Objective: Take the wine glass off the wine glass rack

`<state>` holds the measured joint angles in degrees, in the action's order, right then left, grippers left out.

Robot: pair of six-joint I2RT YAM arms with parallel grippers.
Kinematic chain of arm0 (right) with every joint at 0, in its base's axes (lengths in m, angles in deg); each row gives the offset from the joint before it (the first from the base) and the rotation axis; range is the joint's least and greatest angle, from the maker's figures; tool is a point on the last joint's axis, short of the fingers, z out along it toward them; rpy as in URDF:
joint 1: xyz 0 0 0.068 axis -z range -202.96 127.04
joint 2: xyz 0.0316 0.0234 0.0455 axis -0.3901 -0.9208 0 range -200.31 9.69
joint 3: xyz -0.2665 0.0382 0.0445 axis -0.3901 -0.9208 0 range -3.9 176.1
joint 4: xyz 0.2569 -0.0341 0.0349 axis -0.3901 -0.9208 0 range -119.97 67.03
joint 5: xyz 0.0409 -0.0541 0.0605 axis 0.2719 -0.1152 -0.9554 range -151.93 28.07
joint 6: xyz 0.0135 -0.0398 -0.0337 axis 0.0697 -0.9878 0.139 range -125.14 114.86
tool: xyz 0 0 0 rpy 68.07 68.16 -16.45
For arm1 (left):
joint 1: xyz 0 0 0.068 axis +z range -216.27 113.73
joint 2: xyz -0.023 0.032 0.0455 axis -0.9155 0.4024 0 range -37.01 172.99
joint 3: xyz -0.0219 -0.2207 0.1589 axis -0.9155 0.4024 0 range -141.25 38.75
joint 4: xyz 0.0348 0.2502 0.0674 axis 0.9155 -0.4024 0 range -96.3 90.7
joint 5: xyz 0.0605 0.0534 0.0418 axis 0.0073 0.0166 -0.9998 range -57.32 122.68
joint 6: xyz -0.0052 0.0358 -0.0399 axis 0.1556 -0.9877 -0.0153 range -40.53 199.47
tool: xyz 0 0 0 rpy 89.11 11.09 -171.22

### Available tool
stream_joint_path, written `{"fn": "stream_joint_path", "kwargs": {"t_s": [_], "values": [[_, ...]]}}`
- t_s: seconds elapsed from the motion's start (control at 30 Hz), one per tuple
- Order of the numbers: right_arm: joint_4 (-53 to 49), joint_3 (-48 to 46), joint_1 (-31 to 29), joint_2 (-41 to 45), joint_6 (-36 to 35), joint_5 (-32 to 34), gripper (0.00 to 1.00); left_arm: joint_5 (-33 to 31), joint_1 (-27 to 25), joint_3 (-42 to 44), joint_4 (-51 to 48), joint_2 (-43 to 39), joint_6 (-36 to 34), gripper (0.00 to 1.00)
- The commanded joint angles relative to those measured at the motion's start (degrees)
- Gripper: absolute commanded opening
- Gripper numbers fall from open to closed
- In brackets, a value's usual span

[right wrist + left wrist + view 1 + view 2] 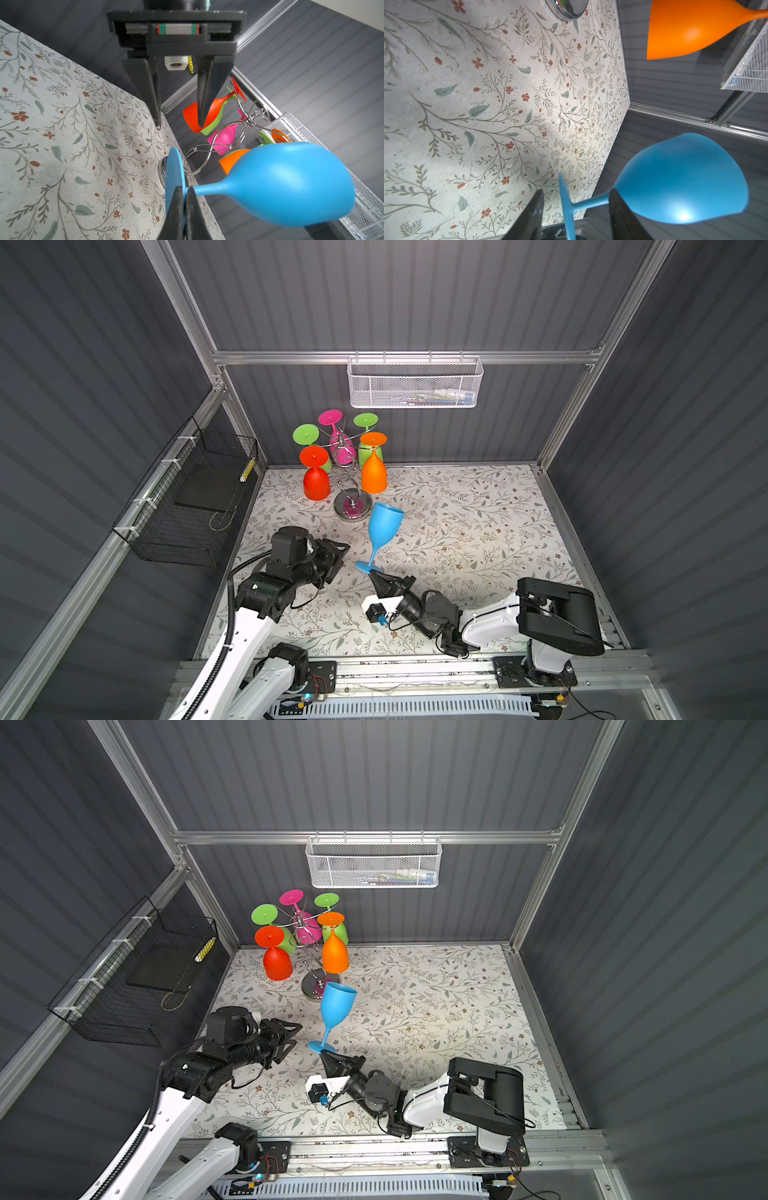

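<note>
A blue wine glass (384, 526) (336, 1002) leans tilted above the floral table, off the rack, bowl uppermost. My right gripper (374, 570) (185, 189) is shut on the rim of its round foot. My left gripper (341, 556) (576, 190) stands open just left of the foot, clear of the glass; in the left wrist view the stem and foot show between its fingers. The chrome wine glass rack (352, 506) (252, 118) stands behind. Red (316, 481), orange (374, 472), pink and green glasses hang upside down from it.
A white mesh basket (415, 383) hangs on the back wall. A black wire basket (195, 497) is fixed to the left wall, close to my left arm. The floral tabletop (478, 531) stretches to the right of the glass.
</note>
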<state>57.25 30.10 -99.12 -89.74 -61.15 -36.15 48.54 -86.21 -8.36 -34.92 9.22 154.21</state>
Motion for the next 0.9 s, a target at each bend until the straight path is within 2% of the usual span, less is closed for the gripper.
{"fn": "stream_joint_path", "kwargs": {"t_s": [0.0, 0.27, 0.47, 0.53, 0.87], "values": [[4.56, 2.49, -0.05, -1.21, -1.91, 0.87, 0.00, -0.76, -1.44, 0.06, -2.37, 1.49, 2.11, 0.49], [4.52, 4.01, -0.01, -3.37, -2.15, 0.54, 0.00, -2.85, -5.39, 1.23, -0.15, 3.73, 5.39, 0.49], [4.50, 4.53, -0.03, -4.08, -2.01, 0.47, 0.00, -3.52, -5.90, 1.98, 1.67, 3.37, 7.55, 0.45], [4.45, 4.74, 0.00, -4.25, -2.09, 0.45, 0.00, -3.43, -5.90, 2.23, 2.37, 3.28, 8.12, 0.40], [4.48, 5.31, -0.20, -4.85, -2.95, 0.99, 0.00, -3.11, -6.04, 3.49, 4.75, 3.60, 9.06, 0.03]]}}
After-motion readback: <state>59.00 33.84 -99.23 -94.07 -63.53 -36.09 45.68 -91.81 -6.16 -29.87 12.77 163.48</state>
